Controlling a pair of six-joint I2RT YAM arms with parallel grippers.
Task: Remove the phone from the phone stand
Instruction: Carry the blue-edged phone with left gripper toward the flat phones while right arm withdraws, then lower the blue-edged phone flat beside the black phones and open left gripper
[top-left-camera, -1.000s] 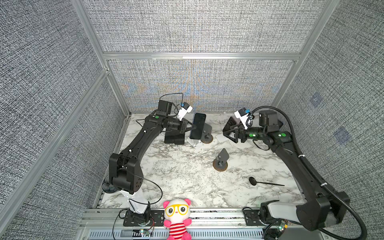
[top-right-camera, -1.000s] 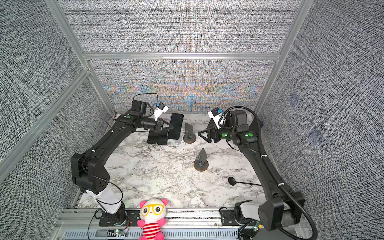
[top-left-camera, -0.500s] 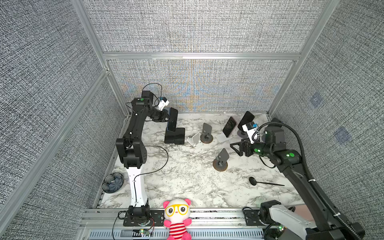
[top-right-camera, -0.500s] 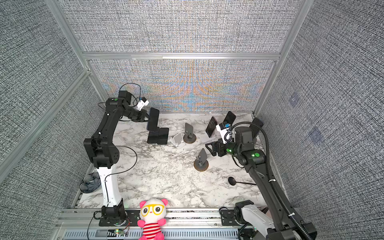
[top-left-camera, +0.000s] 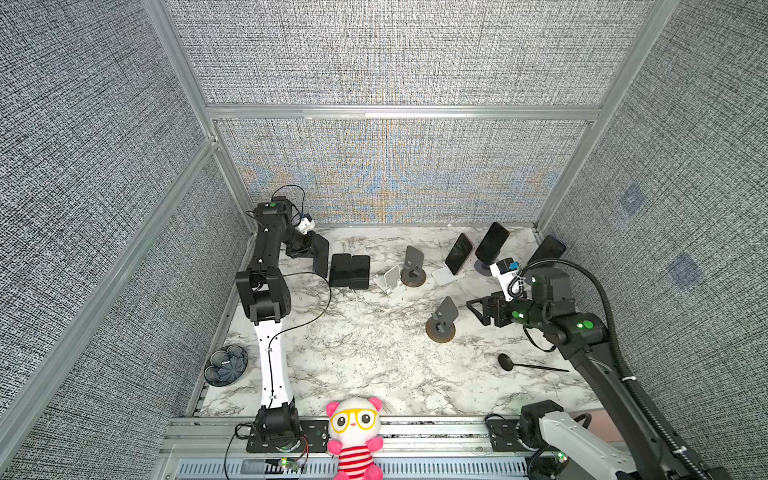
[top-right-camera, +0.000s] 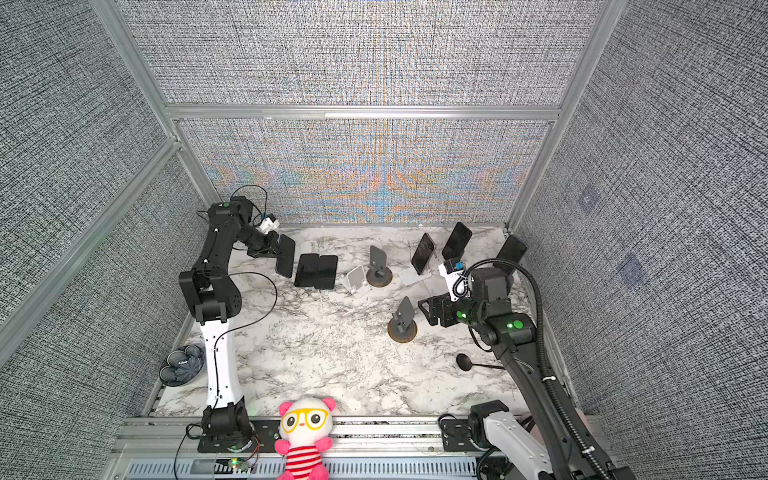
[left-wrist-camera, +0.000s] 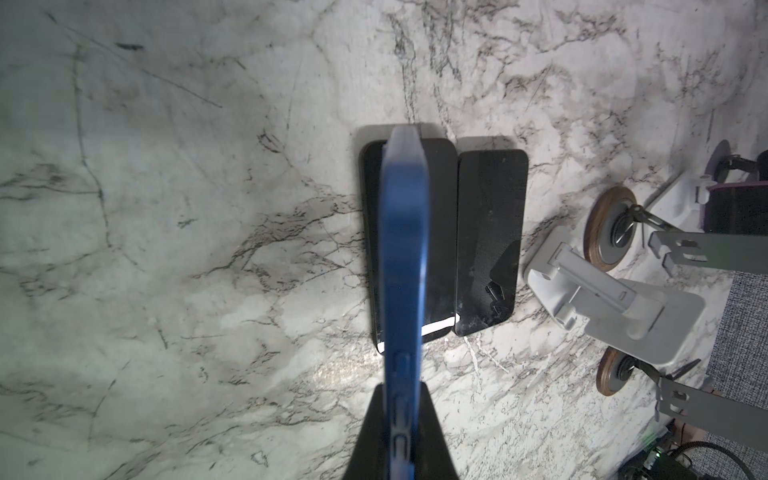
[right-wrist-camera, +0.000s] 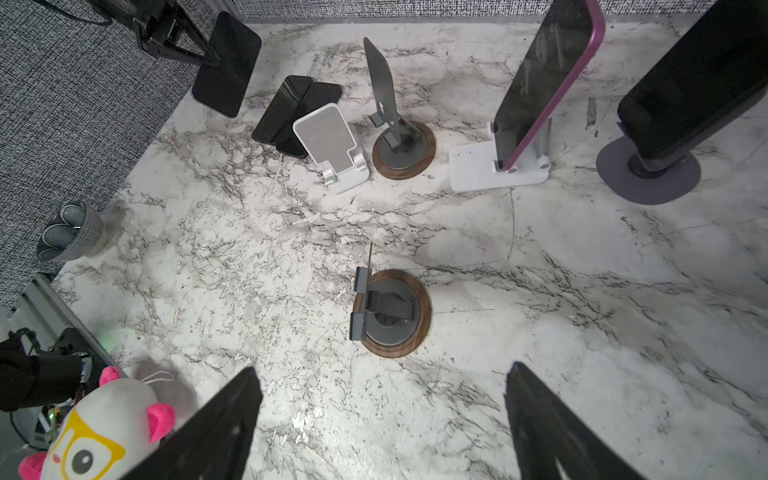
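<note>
Phone (left-wrist-camera: 405, 249): blue-edged, off any stand, clamped edge-on in L claw (left-wrist-camera: 402, 415), raised over desk (top-left-camera: 374, 365) just beside flat black phone pair (top-left-camera: 350, 271). R claw (right-wrist-camera: 382, 370): jaws wide, empty, well apart from pair.

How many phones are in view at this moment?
6. A blue phone in the left gripper; two flat phones side by side on the table; purple-edged phone on the white stand; dark phone on a round stand; corner phone beyond the right arm, support hidden.
</note>
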